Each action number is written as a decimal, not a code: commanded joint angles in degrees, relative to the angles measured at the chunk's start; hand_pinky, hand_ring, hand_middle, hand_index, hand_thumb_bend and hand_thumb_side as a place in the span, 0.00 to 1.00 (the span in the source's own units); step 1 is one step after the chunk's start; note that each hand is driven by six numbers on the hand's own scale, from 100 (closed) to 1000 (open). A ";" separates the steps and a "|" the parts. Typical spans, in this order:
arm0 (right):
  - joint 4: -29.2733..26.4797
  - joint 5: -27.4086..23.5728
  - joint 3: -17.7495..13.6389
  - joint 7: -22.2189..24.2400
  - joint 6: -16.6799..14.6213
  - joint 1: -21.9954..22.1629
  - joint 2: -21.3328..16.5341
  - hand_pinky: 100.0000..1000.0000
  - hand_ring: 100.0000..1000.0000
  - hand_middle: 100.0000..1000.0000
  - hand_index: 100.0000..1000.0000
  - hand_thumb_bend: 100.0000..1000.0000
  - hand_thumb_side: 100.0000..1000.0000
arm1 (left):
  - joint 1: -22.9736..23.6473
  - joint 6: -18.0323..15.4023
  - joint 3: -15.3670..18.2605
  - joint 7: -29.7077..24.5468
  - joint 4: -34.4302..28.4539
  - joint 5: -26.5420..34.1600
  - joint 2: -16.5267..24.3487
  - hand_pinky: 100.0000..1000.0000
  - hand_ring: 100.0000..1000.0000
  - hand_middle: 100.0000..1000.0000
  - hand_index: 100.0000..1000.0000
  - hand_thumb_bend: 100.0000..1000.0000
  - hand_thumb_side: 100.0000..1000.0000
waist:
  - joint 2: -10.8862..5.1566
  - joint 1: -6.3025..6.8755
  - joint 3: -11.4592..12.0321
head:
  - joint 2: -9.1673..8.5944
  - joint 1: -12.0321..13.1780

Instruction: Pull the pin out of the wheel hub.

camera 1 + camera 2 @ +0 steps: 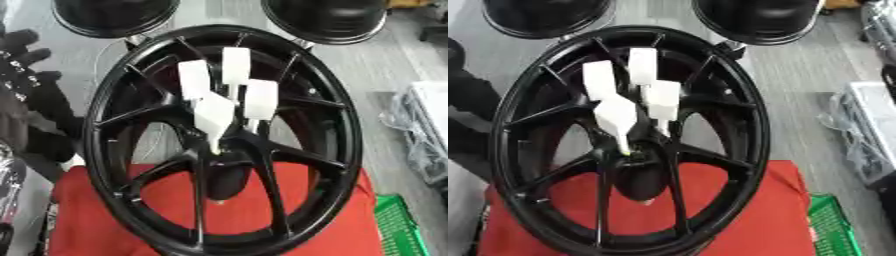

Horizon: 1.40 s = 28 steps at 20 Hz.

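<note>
A black multi-spoke wheel hub [114,150] stands tilted on a red cloth [87,220]. At its centre are white cube-headed pegs spread upward over the spokes. The lowest white peg [214,116] points down at the hub's centre, where a thin pale pin [624,146] shows at its tip. A dark round part shows through the spokes below [226,180]. My left hand [19,55], black, rests at the left edge with its fingers up and relaxed, apart from the wheel.
Two more black round rims [114,17] [328,20] lie beyond the hub. A green basket [398,227] is at the lower right and a clear plastic box [424,125] at the right on the grey floor.
</note>
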 commanded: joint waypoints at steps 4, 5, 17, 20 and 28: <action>-3.81 2.29 7.66 4.22 -0.90 -7.73 -7.09 0.79 0.71 0.70 0.77 0.00 0.14 | 0.24 0.09 0.20 0.02 -0.20 -0.39 2.56 0.59 0.73 0.72 0.67 0.04 0.76 | -1.77 -0.46 -0.72 | 0.86 -0.34; -4.17 2.95 8.98 4.84 -0.79 -8.94 -7.28 0.79 0.71 0.70 0.77 0.00 0.12 | 0.31 0.10 0.18 0.01 -0.15 -0.41 2.68 0.59 0.73 0.72 0.67 0.04 0.76 | -1.85 -0.56 -0.80 | 1.00 -0.34; 1.91 9.17 24.64 20.58 5.01 -20.65 -1.52 0.80 0.73 0.71 0.78 0.00 0.14 | 0.90 0.22 -0.15 -0.30 0.29 -0.36 3.35 0.59 0.73 0.72 0.66 0.04 0.76 | -2.45 -1.03 -1.53 | 1.89 -0.13; 3.14 10.09 25.53 22.02 5.60 -21.65 -0.16 0.80 0.74 0.72 0.79 0.00 0.14 | 0.99 0.28 -0.11 -0.20 0.32 -0.42 3.42 0.59 0.74 0.73 0.66 0.04 0.76 | -2.47 -0.98 -1.66 | 2.02 -0.10; 4.59 12.28 27.12 23.93 7.57 -21.65 1.59 0.81 0.75 0.74 0.80 0.00 0.24 | 0.97 0.24 -0.06 -0.23 0.18 -0.29 3.31 0.59 0.74 0.73 0.66 0.04 0.76 | -2.49 -0.89 -1.58 | 2.02 -0.22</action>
